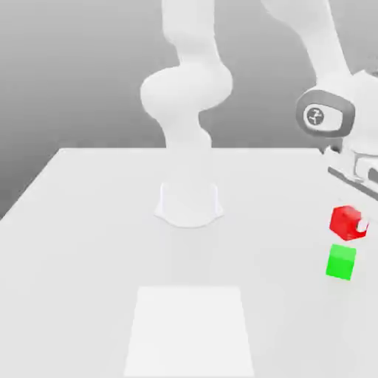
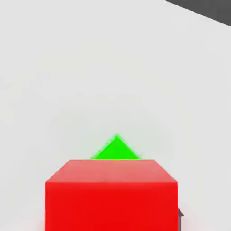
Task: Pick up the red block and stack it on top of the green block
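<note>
I have 1 small matte red cube [image 1: 343, 222] in my white 2-fingered pincer [image 1: 362, 224], closed on it. In the exterior view I hold it toward that view's right, with a gap between it and the plain bright green cube [image 1: 340, 263] below it in that picture. The green cube sits on the pale, smooth table [image 1: 88, 244]. In the hand view the red cube hides most of the green one, and just 1 green corner pokes out past its edge.

That corner tells me the 2 cubes are turned differently, so I judge a twist may be wanted before I lower. My next job, as I see it, is to line up above the green cube and come down gently. If I drop with my centre off to 1 side, the red cube could perch on an edge and tip when I let go. If I descend too far, I could press the green cube and make it skid (that table looks slick to me). If I open too high, the red cube may bounce or land crooked. And if 1 finger drags as I part them, I might pull the red cube off its seat.
</note>
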### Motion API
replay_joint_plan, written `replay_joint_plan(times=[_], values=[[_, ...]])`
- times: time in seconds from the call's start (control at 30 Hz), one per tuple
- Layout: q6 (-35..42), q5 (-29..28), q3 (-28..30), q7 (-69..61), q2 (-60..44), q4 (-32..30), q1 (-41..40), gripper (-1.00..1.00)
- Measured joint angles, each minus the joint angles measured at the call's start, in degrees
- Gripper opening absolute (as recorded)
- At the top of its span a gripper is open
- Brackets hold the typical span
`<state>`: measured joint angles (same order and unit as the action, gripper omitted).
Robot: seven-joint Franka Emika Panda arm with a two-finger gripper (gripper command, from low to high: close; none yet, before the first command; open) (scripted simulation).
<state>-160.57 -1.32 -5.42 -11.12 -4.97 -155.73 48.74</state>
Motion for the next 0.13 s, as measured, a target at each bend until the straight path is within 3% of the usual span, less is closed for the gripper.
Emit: replay_joint_plan(times=[0.03, 0.13], values=[[-1.93, -0.76, 0.2, 0.57, -2.04, 0.1, -0.03, 1.0], [-1.93, -0.76, 0.2, 0.57, -2.04, 0.1, -0.04, 1.0]])
